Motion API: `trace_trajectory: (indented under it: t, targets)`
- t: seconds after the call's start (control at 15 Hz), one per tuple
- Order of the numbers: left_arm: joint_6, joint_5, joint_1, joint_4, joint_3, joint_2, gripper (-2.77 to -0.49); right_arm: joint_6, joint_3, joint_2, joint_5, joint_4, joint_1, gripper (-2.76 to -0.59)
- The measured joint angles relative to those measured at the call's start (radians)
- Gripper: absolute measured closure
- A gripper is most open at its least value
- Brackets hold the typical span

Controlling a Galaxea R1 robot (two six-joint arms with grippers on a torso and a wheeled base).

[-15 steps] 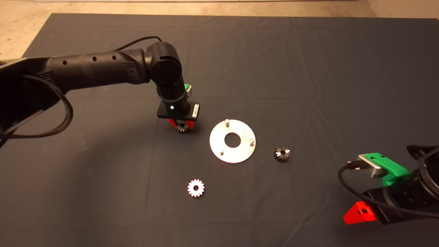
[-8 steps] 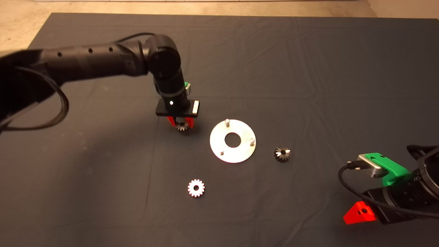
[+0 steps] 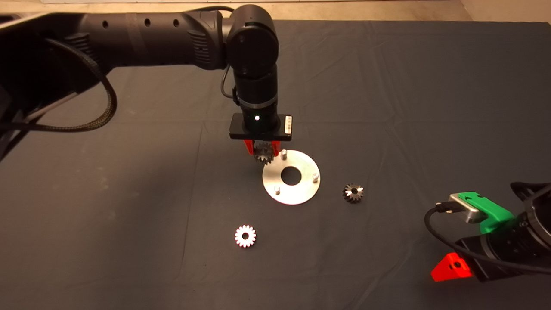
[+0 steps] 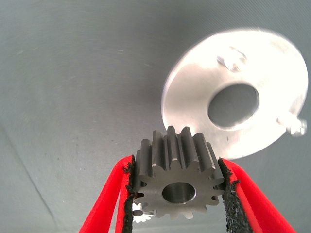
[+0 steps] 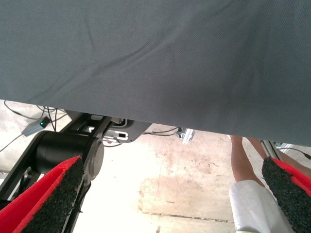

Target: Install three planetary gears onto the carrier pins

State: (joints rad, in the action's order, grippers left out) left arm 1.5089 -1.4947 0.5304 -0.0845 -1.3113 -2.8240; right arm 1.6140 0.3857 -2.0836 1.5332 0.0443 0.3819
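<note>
My left gripper [image 3: 261, 151] is shut on a silvery-grey planetary gear [image 3: 262, 153], held above the mat at the far-left rim of the shiny carrier disc [image 3: 301, 189]. In the left wrist view the gear [image 4: 177, 177] sits between the black pads [image 4: 130, 194], with the disc [image 4: 194, 107] beyond it. Three bare carrier pins stand on the disc: one [image 3: 284, 153] beside the held gear, one [image 3: 315, 176], one [image 3: 277, 189]. A pale gear [image 3: 245, 236] lies on the mat nearer than the disc. A dark gear [image 3: 353, 192] lies right of it. My right gripper [image 3: 450, 267] is parked at the lower right, open and empty.
The dark mat [image 3: 129, 193] covers the table, with creases running across it. In the right wrist view the mat's edge [image 5: 146, 116], a black stand [image 5: 63, 150] and a person's leg [image 5: 243, 160] on the floor show.
My left gripper has lifted the gear off the mat and carried it right, from left of the disc to the disc's far-left rim. The right arm has not moved.
</note>
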Motion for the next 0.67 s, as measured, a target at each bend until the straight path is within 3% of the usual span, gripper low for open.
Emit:
trace_trajectory:
  t: [0.2, 0.4, 0.53, 0.67]
  targets:
    - [0.039, -0.008, 0.0, -0.002, 0.013, -0.017, -1.0, 0.0, 0.0, 0.0, 0.0, 0.0, 0.0, -2.73]
    - [0.08, 0.013, 0.0, -0.003, 0.013, -0.051, -1.0, 0.0, 0.0, 0.0, 0.0, 0.0, 0.0, -2.73]
    - [0.127, 0.01, 0.0, -0.018, -0.002, -0.081, -1.0, 0.0, 0.0, 0.0, 0.0, 0.0, 0.0, -2.73]
    - [0.134, 0.014, 0.0, -0.039, -0.045, -0.109, -0.99, 0.0, 0.0, 0.0, 0.0, 0.0, 0.0, -2.73]
